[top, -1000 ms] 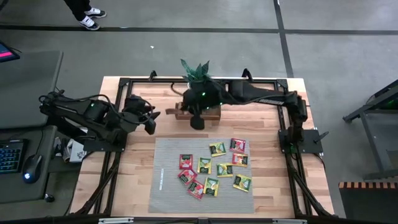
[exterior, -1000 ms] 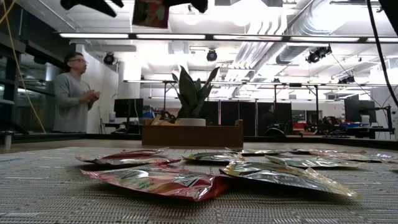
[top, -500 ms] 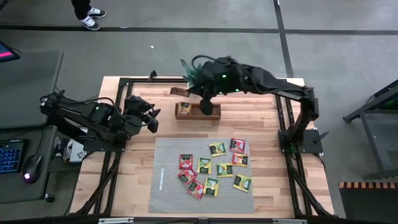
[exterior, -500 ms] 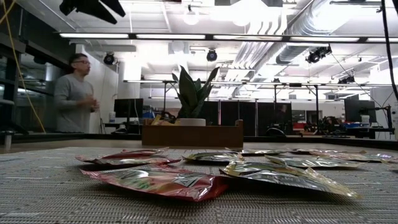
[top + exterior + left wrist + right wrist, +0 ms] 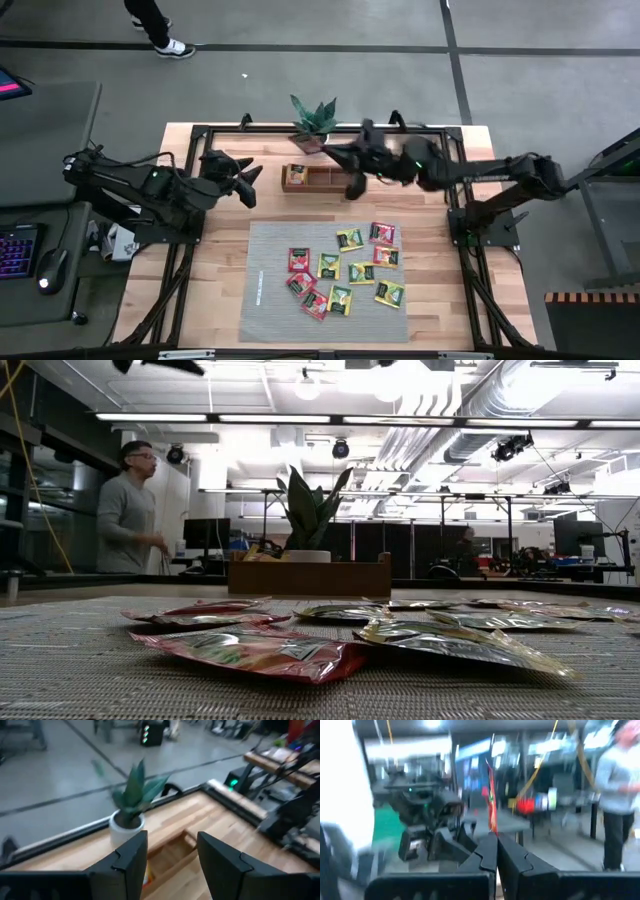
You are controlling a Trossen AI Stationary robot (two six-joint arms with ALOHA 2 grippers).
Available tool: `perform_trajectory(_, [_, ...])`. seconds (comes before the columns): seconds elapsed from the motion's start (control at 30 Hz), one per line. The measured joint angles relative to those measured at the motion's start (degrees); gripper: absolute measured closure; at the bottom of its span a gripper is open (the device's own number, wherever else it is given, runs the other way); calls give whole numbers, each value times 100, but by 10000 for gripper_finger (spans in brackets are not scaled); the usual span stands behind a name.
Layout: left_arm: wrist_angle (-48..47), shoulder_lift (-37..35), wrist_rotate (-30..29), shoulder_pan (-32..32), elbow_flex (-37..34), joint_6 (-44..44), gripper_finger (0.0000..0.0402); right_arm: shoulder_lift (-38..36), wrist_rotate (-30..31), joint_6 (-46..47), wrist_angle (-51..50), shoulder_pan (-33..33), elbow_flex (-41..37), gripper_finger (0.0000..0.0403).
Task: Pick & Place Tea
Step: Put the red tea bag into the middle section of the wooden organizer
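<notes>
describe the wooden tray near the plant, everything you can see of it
The wooden tray is a low, long brown box of plain wood, split by dividers into compartments, lying flat on the table's far side just beyond the grey mat. A yellowish sachet lies in its left end compartment; the other compartments look bare. The potted plant stands close behind it. The right gripper hangs at its right end, pinching a red sachet; whether it touches the tray is unclear.

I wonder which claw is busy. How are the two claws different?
The left gripper is open and empty; the right gripper is shut on a red tea sachet. The left gripper faces the potted plant; the right gripper faces a person. Both are dark and two-fingered.
</notes>
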Motion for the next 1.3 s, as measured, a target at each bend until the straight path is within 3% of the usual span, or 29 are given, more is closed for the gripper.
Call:
perform_trajectory(0.13, [906, 2, 183, 38, -2, 699, 232, -128, 413, 175, 2098, 238, -1231, 403])
perform_trajectory(0.23, [1705, 56, 904, 297, -2, 1234, 232, -101, 500, 234, 2805, 409, -1664, 403])
perform_trajectory(0.37, [2801, 380, 2083, 793, -2, 1915, 232, -56, 580, 199, 3206, 629, -1872, 403])
perform_trajectory(0.53, [3783, 793, 3852, 1389, -2, 2022, 232, -56, 311, 198, 3284, 740, -1879, 403])
perform_trajectory(0.6, [4034, 962, 4221, 1517, -4, 2014, 232, -57, 321, 120, 3280, 805, -1879, 403])
perform_trajectory(0.83, [4907, 1088, 4686, 1534, -9, 2113, 232, -104, 265, 170, 3241, 930, -1879, 403])
perform_trajectory(1.07, [5000, 1091, 5235, 1534, -7, 2090, 232, -104, 115, 339, 3109, 933, -1879, 403])
perform_trajectory(1.3, [5077, 1171, 5272, 1534, -3, 2069, 232, -104, 8, 438, 3045, 932, -1879, 403])
